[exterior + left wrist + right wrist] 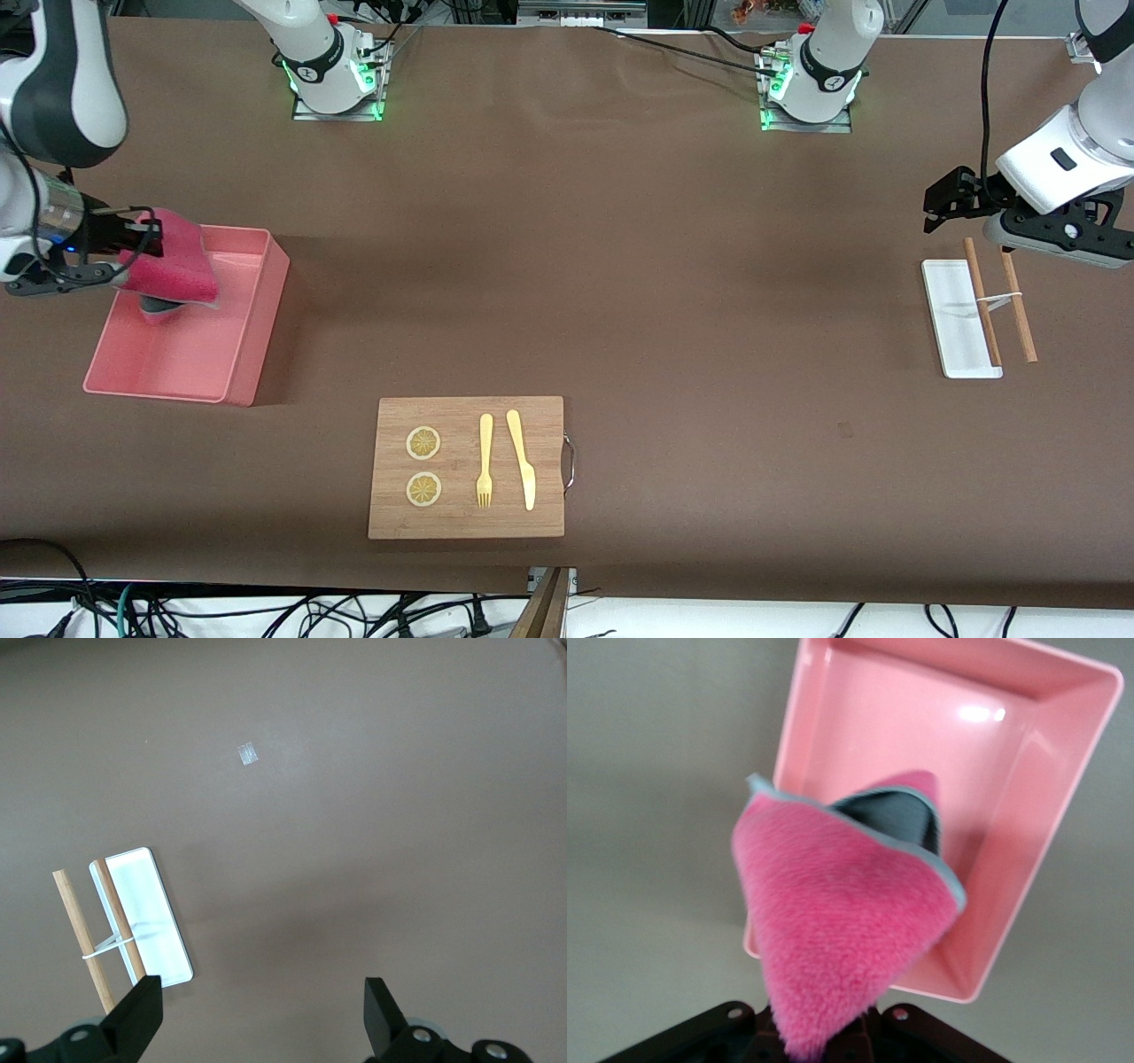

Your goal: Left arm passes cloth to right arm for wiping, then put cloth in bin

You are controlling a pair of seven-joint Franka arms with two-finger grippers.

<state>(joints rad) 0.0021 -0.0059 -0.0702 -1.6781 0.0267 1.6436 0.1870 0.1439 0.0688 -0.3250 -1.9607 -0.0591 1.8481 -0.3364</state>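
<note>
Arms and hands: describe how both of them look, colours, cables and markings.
Both arms are glossy white with dark grey joint bands; their bases glow green. The right hand is black with a small blue light. The left hand has black fingers on a white and grey wrist, with a black cable running up from it.

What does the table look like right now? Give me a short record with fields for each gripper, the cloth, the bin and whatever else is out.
right gripper: over the bin, shut on the cloth
cloth: pink face out, grey underside, hanging above the bin
bin: pink tub at the right arm's end of the table, nothing lying in it
left gripper: open, empty, waiting over the white tray
white tray: at the left arm's end, two wooden sticks resting on it
wooden board: nearest the front camera, carries two lemon slices, fork and knife
</note>
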